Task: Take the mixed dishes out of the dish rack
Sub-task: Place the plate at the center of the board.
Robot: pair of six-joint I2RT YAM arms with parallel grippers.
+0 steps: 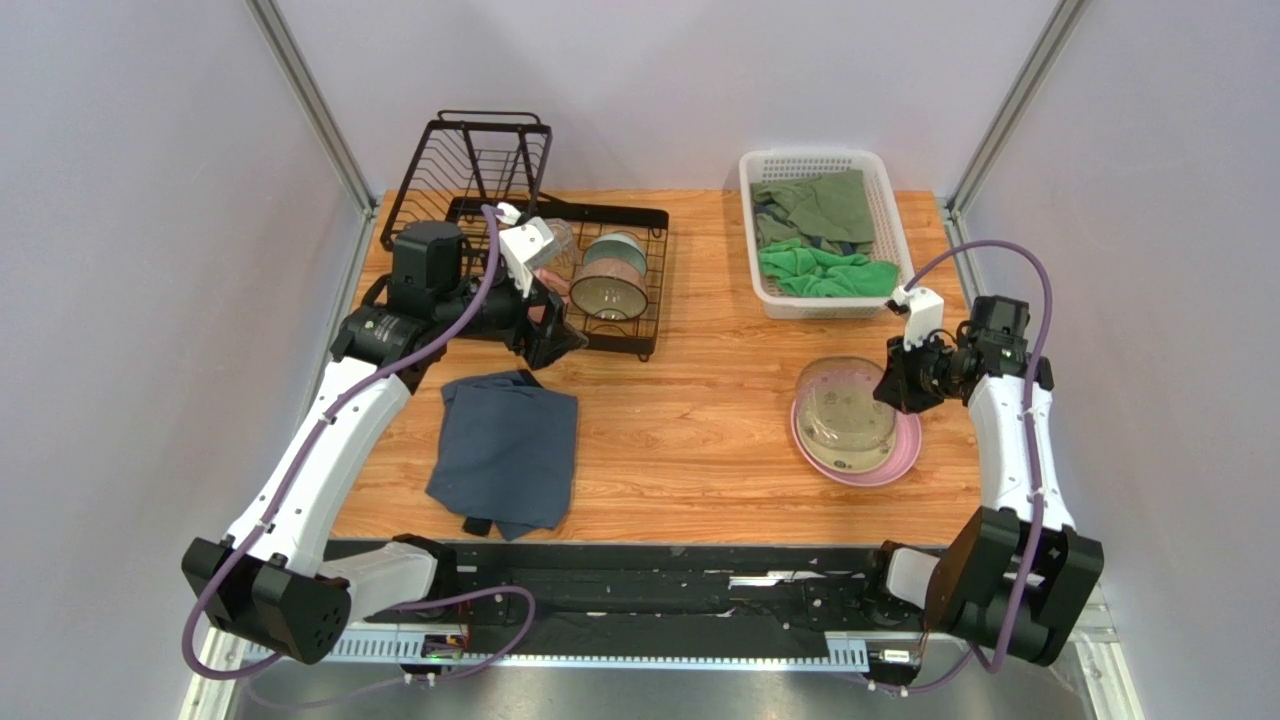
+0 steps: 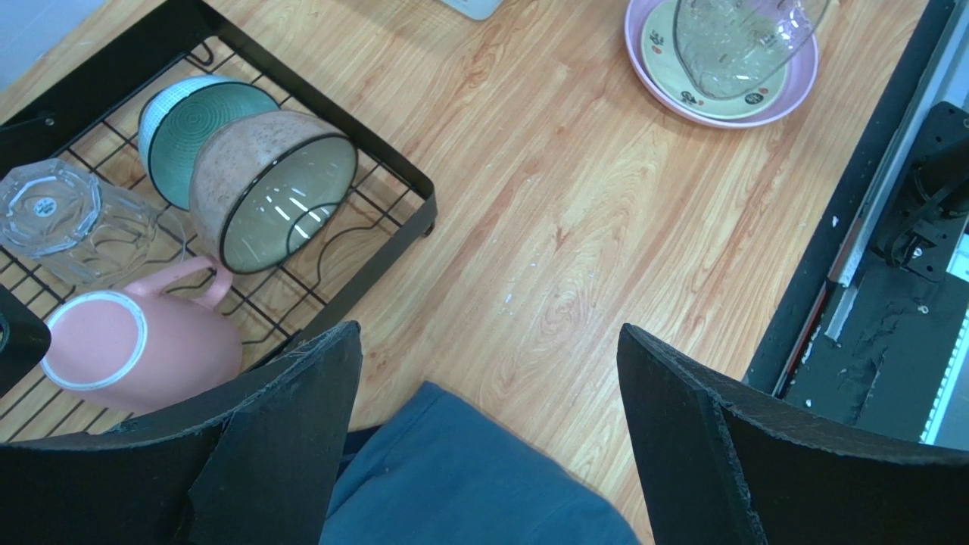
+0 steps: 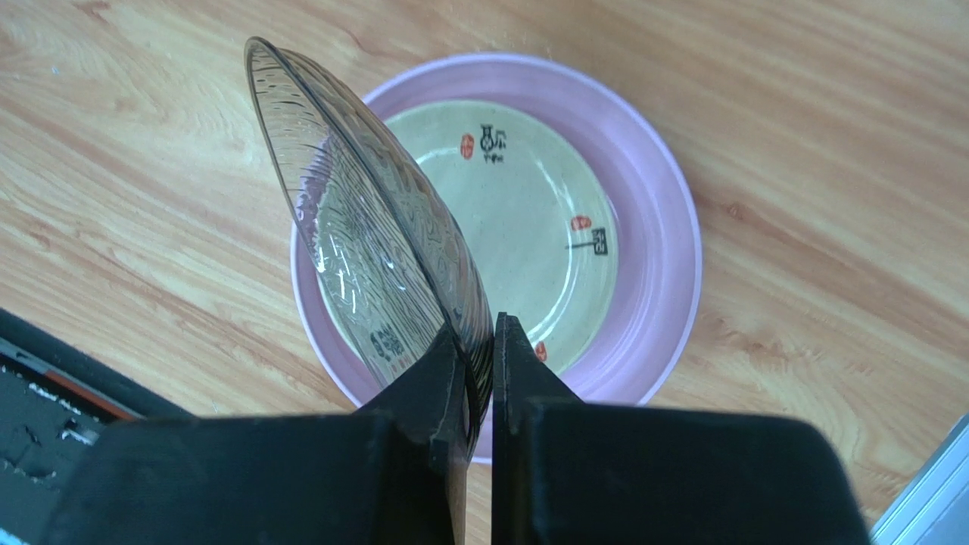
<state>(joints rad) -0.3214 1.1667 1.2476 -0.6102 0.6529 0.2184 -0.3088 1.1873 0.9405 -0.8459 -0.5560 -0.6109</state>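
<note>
Our right gripper [image 3: 478, 341] has its jaws clamped on the rim of a clear glass dish [image 3: 364, 239], tilted on edge over the cream plate [image 3: 535, 216] lying in the pink plate [image 3: 654, 261] on the bench [image 3: 796, 136]. Our left gripper [image 2: 489, 341] hangs with jaws wide apart over the blue cloth [image 2: 455, 488], beside the dish rack [image 2: 330, 108], where two bowls [image 2: 273, 187], a pink mug [image 2: 148, 352] and a clear glass [image 2: 68, 221] lie.

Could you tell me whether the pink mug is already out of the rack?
No, the mug sits in the rack beside the glass.
</note>
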